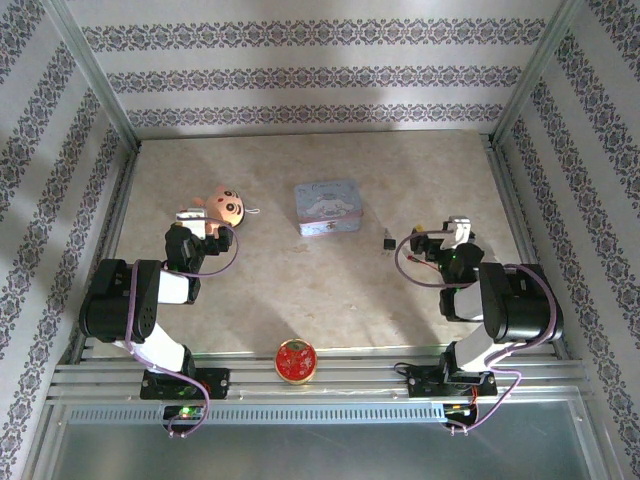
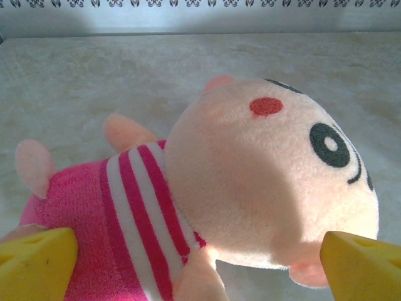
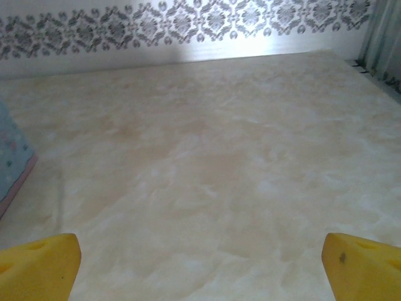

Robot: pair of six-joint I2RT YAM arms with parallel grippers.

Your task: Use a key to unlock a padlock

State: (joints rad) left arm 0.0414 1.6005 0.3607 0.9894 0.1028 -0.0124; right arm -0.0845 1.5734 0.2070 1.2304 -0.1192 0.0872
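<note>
Padlock (image 1: 387, 242): a small dark thing lying on the table (image 1: 300, 300), just left of the right arm's wrist and right of the tin; too small to make out details.

The table is pale and marbled, inside patterned walls. The left gripper (image 2: 200, 271) is spread wide and grasps nothing, its yellow fingertips (image 2: 37, 266) flanking a plush doll (image 2: 250, 182) in a pink striped top lying close ahead. The right gripper (image 3: 200, 266) is equally wide and empty over bare table. The pale blue tin (image 1: 329, 207) carries a cartoon print; any writing is unreadable. A red round object (image 1: 296, 361) sits at the near edge.
</note>
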